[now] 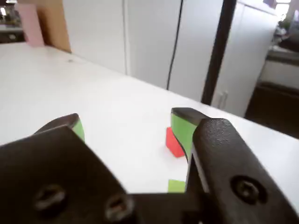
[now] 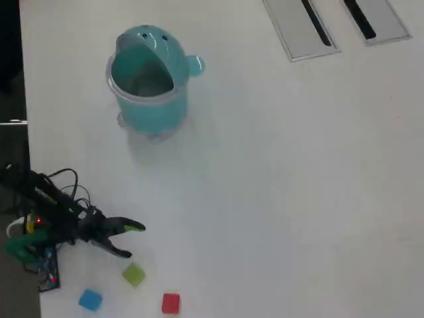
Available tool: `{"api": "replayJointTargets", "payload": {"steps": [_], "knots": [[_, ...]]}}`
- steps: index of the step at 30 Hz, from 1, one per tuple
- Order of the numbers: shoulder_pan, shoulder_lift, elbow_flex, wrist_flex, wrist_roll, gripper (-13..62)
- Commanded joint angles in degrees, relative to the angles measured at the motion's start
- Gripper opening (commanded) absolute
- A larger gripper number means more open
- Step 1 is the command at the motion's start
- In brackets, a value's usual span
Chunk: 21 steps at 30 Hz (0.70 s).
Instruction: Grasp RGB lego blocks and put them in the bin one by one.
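Where the white table point(image 2: 278, 199) meets the lower left of the overhead view, three small cube-like blocks lie loose, each far smaller than the bin. The red block point(image 2: 170, 303) is rightmost, near the bottom edge; its colour is flat and saturated. The yellowish-green block point(image 2: 134, 274) sits up and to the left of it, turned slightly askew. The blue block point(image 2: 91, 299) lies furthest left, close to the table's edge. All three are apart from one another, none touching.

In the wrist view the red block point(image 1: 174, 143) shows as a wedge partly hidden behind the right jaw, and a corner of the yellowish-green block point(image 1: 176, 185) shows low in the frame between the jaws.

The gripper point(image 2: 130, 238), black with green-faced tips, stands with jaws part open, holding nothing; in the overhead view it is just above the yellowish-green block. In the wrist view the gripper point(image 1: 128, 125) shows mostly bare table between its tips.

The bin point(image 2: 147, 112), teal and round, stands well apart at upper left in the overhead view: domed lid tipped back with two dot eyes, pale rim band, small side knob, interior showing no block.

Two grey slotted panels point(image 2: 334, 23) lie at the top right.
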<state>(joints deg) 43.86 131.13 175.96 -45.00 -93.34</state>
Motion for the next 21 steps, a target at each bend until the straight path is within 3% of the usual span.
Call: {"api": "replayJointTargets", "payload": {"steps": [1, 21], "knots": [[0.44, 1.23, -4.83, -0.26, 0.53, 34.9], [11.43, -24.52, -30.32, 3.52, 0.97, 33.8]]}}
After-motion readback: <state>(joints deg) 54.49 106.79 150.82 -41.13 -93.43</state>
